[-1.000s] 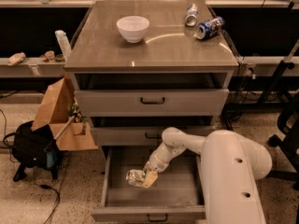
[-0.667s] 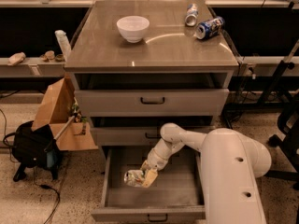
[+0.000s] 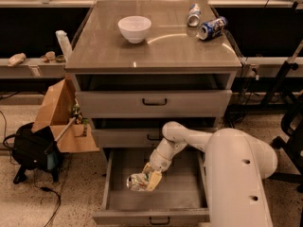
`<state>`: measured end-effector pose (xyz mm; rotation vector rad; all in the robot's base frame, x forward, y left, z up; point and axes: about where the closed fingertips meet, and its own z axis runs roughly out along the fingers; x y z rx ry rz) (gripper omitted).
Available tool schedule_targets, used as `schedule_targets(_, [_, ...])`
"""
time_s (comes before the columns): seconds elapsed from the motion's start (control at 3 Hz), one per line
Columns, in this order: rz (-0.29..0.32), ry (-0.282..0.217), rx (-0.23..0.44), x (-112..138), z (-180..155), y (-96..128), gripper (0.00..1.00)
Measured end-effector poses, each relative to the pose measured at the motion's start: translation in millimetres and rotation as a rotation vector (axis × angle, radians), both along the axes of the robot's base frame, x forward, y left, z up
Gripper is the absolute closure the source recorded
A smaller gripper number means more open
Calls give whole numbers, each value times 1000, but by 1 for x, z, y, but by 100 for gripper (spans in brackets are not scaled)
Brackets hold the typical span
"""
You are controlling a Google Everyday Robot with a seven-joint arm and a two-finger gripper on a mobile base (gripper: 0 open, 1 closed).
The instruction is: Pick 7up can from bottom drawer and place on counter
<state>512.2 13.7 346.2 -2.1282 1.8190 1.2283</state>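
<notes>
Your claw (image 3: 150, 177) is down inside the open bottom drawer (image 3: 189, 195), pinching the 7up can (image 3: 136, 182), and 1 white bowl (image 3: 135, 28) sits up on the counter (image 3: 165, 53).

Floor (image 3: 258, 126): we see pale speckled terrazzo.
Left: open cardboard box (image 3: 52, 110), black bag (image 3: 28, 148) touching it.
Back: we make out a pale ledge (image 3: 33, 70) below a dark recess.
Jaws: in the bottom drawer (image 3: 142, 215), clasping the 7up can (image 3: 137, 182).
</notes>
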Motion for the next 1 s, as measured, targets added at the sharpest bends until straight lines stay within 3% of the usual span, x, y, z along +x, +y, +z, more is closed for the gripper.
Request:
schedule_targets(0.33, [-4, -3, -25, -4, 0, 3, 100])
schedule_targets(0.67, [-48, -63, -59, -2, 18, 2, 100])
schedule_targets(1.0, [-96, -188, -108, -6, 63, 7, 100])
